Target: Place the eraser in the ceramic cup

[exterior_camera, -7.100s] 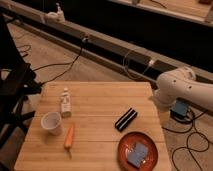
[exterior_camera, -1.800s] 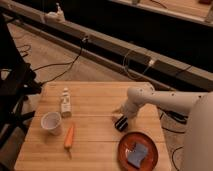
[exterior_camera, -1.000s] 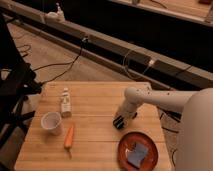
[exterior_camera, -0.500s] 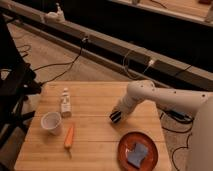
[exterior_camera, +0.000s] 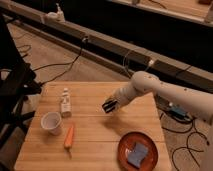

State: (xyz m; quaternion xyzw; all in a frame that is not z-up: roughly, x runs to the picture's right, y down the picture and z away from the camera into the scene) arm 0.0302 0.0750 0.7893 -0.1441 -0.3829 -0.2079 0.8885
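Nearest on the wooden tabletop (exterior_camera: 95,147), an orange-red plate (exterior_camera: 123,146) sits at the right front with a blue-grey square pad (exterior_camera: 137,154) lying in it. To its left lies a carrot (exterior_camera: 69,136), pointing roughly front to back. Just beyond the carrot, near the left edge, the ceramic cup (exterior_camera: 51,122) stands upright, mouth open and nothing in it.

Past the middle of the tabletop the gripper (exterior_camera: 111,105) hangs above the wood, clenched on the eraser (exterior_camera: 108,107), which is held clear of the surface with a faint shadow beneath. It is well apart from the cup, to the cup's right. A small white bottle (exterior_camera: 65,102) lies between them, slightly farther back. The white arm (exterior_camera: 150,87) reaches in from the right; behind it are floor cables and a dark rail.

The step in hand looks like the carry, with the grasp made. The next move likely calls for travel left and toward the front, passing the bottle without touching it, then centring over the cup's mouth before letting go.
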